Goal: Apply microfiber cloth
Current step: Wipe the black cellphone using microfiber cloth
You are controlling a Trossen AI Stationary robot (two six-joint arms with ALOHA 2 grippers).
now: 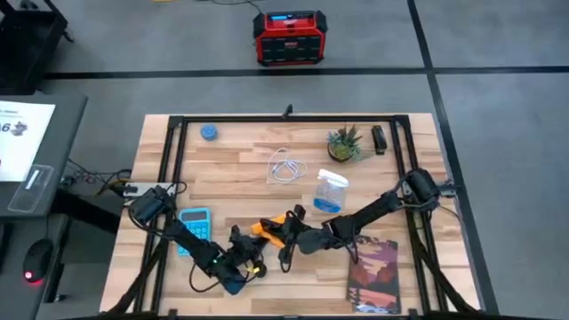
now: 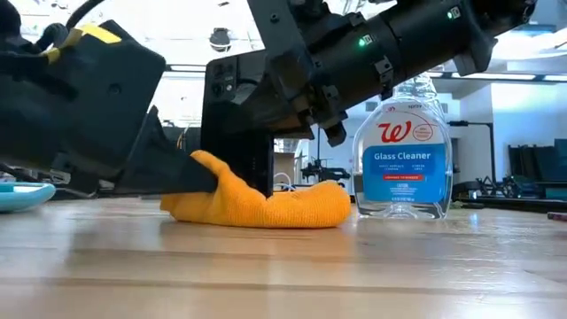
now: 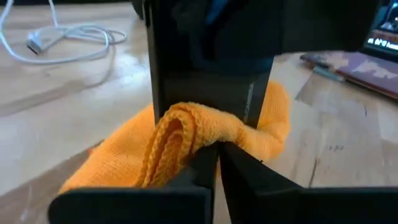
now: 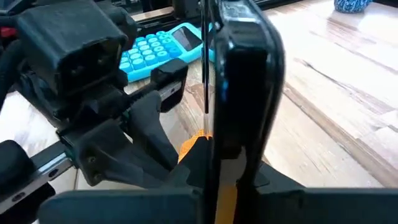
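The orange-yellow microfiber cloth (image 2: 266,206) lies bunched on the table near its front middle, under and against a black smartphone (image 2: 237,124). The phone stands upright on edge, and my right gripper (image 4: 214,186), reaching in from the table's right, is shut on it. My left gripper (image 3: 216,152) comes from the table's left and is shut on a raised fold of the cloth right in front of the phone's face (image 3: 211,93). From above, both grippers meet at the cloth (image 1: 269,228). My left gripper pinches a bunched fold of the cloth (image 3: 186,134) between its two fingertips, several layers thick. The fingers come in low, slanting from the table's near left. The fold is raised against the phone; the rest of the cloth (image 2: 301,208) lies slack on the table. My right gripper pinches the smartphone's two flat faces (image 4: 242,106) between its fingers, coming from the table's right. The phone stands upright, edge-on to the wrist camera. Its lower end is behind the cloth, so I cannot tell whether it touches the table.
A blue calculator (image 1: 196,222) lies by the left arm, and a dark reddish book (image 1: 373,271) under the right arm. A glass cleaner bottle (image 1: 331,191) stands just behind the cloth. Farther back are a white cable (image 1: 284,167) and a small plant (image 1: 345,144).
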